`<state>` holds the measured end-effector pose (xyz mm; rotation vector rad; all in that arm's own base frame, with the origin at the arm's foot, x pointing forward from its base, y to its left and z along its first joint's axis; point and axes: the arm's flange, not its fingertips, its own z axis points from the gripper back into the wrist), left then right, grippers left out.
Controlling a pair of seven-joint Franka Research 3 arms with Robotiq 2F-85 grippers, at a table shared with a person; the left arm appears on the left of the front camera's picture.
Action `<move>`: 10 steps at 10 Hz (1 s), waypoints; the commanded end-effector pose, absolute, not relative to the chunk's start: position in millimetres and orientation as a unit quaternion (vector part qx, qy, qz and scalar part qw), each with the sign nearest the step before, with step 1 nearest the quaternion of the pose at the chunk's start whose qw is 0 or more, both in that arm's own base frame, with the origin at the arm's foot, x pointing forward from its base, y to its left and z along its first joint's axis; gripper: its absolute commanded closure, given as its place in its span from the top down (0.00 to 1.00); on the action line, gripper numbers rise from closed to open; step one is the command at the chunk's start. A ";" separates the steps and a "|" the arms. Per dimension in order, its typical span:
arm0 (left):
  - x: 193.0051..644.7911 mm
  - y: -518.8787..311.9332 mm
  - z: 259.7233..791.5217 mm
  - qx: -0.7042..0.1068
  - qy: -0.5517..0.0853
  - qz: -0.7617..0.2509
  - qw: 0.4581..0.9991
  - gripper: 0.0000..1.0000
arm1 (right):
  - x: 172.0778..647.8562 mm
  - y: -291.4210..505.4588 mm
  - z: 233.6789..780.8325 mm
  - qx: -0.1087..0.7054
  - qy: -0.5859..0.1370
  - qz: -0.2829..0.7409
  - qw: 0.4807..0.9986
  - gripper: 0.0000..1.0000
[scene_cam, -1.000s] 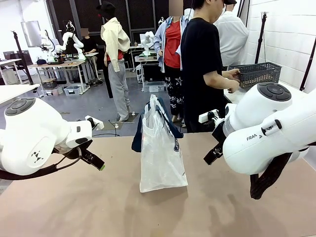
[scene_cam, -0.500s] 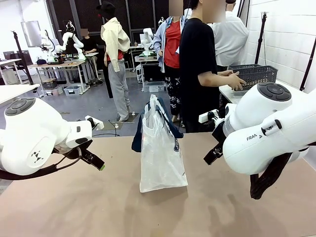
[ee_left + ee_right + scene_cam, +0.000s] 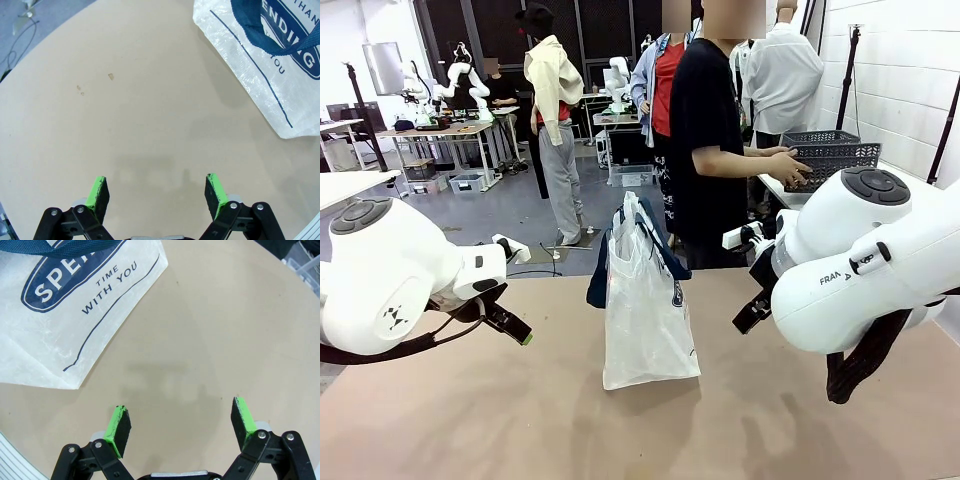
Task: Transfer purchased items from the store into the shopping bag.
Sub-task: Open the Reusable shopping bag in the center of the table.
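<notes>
Both grippers gape wide, empty. The translucent white plastic shopping bag with navy handles (image 3: pixel 645 320) stands upright between the left gripper (image 3: pixel 157 187) and the right gripper (image 3: pixel 180 422). A person's hand (image 3: pixel 788 168) touches a dark grey lattice basket (image 3: pixel 840 155) far right, nearer the right arm.

Printed on the shopping bag (image 3: pixel 55 335), from the right wrist: white "SPE" inside a navy oval (image 3: pixel 65 277), cut short; beneath, in navy, "TIME WITH YOU". From the left wrist: "ENDING" in the oval, "THAN" and "YOU" beside it. On the right arm (image 3: pixel 860 290), front view: "FRAN".
</notes>
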<state>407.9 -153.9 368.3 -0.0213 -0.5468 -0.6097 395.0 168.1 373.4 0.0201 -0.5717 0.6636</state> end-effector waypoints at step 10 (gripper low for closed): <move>432.8 -263.2 510.7 -0.098 -0.154 -0.138 0.973 1.00 | 446.8 230.3 537.3 0.027 -0.231 0.186 0.955 1.00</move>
